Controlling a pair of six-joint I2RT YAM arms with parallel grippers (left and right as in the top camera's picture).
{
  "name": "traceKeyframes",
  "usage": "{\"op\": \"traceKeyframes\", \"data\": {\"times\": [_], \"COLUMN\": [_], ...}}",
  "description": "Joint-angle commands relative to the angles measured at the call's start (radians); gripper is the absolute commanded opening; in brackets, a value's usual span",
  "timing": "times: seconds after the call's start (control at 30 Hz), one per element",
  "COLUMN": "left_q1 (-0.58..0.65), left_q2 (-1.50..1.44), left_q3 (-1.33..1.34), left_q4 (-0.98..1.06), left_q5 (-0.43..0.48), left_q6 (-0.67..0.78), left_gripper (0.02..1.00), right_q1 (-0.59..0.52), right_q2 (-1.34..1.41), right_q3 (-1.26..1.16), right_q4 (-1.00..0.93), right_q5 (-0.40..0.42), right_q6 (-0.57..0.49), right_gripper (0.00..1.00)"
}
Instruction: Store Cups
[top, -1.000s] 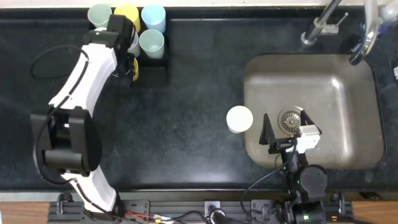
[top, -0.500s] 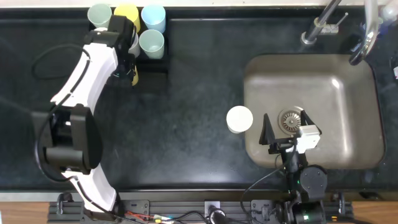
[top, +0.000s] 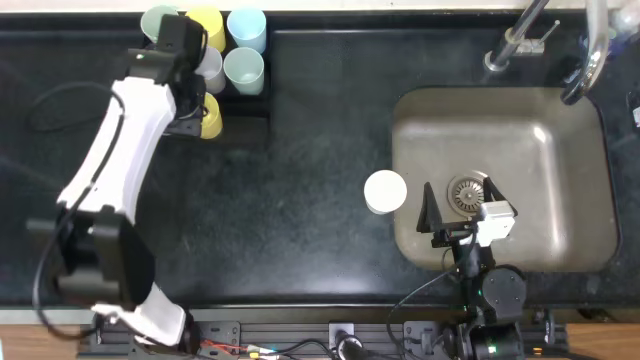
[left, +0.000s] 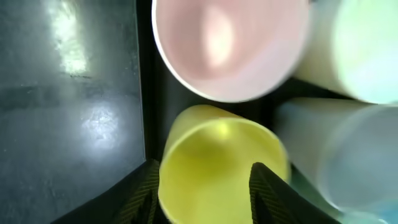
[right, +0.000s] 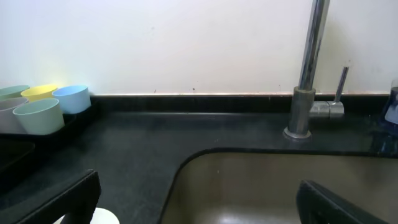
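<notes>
Where the left arm (top: 128, 140) reaches up the top view, a yellow cup (top: 209, 113) sits in the middle of the black tray's near row. A pale grey cup (top: 211, 68) stands just behind it, with more cups packed beyond. A white cup (top: 385, 191) stands alone beside the sink (top: 560, 130). The right claw (top: 455, 212) hangs wide open over the sink.

In the left wrist view, the left claw (left: 205, 183) is part open above the yellow cup. The cup stands straight, mouth up.

In the right wrist view, a tap (right: 309, 68) rises behind the sink.
</notes>
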Motion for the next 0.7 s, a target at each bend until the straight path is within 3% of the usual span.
{"op": "traceKeyframes", "data": {"times": [0.03, 0.23, 0.4, 0.47, 0.57, 0.7], "left_q1": [-0.003, -0.003, -0.002, -0.002, 0.0, 0.04], "left_q2": [-0.111, -0.285, -0.491, -0.601, -0.768, -1.018], "left_q3": [0.0, 0.0, -0.084, -0.185, -0.381, -0.689], "left_q4": [0.005, 0.169, 0.436, 0.623, 0.88, 1.097], "left_q5": [-0.07, -0.16, -0.173, -0.086, 0.125, 0.333], "left_q6": [0.0, 0.234, 0.702, 1.009, 1.382, 1.598], "left_gripper": [0.503, 0.524, 0.555, 0.584, 0.739, 1.0], "right_q1": [0.005, 0.005, 0.005, 0.005, 0.005, 0.005], "right_q2": [-0.006, -0.006, -0.006, -0.006, -0.006, -0.006], "right_q3": [-0.013, -0.013, -0.013, -0.013, -0.013, -0.013], "right_q4": [0.005, 0.005, 0.005, 0.005, 0.005, 0.005], "right_q5": [0.001, 0.001, 0.001, 0.001, 0.001, 0.001], "right_q6": [0.004, 0.004, 0.004, 0.003, 0.004, 0.004], "right_gripper": [0.996, 0.998, 0.996, 0.998, 0.998, 0.998]}}
